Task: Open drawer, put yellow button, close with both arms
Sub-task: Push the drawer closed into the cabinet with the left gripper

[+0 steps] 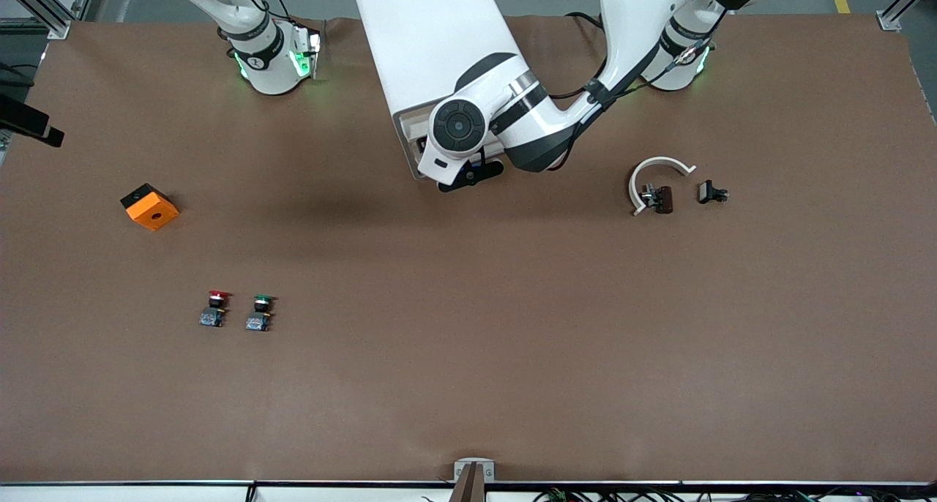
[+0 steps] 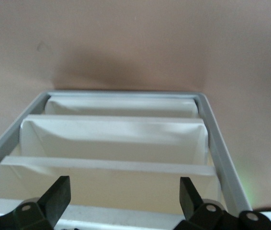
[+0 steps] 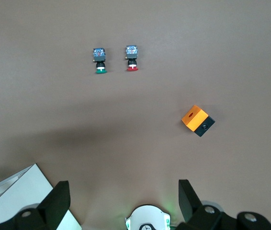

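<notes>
So, front view: big white box-shaped drawer cabinet point(image 1: 424, 41) w/ a grey-framed front sits mid-table by the arm bases. The left gripper point(image 1: 472, 174) hangs just in front of that face, presumably lined up to work a drawer. Red-capped push button point(image 1: 214, 308) and green-capped push button point(image 1: 259, 313) stand side by side toward the right arm's end, nearer the camera than the orange cube w/ a black side point(image 1: 150, 206). A white curved plastic piece point(image 1: 659, 184) and a small black part point(image 1: 711, 192) lie toward the left arm's end. The orange cube is the yellow button; still on the table, not in a drawer.

Left wrist view: black fingers point(image 2: 56, 194) spread wide, nothing between them, over stepped white drawer fronts point(image 2: 116, 134) in the grey frame point(image 2: 212, 139). Can't tell if one is pulled out.

Right wrist view: right gripper point(image 3: 123, 187) also spread and empty, high over the table; arm waits, prob. kept clear for the two-arm close.
</notes>
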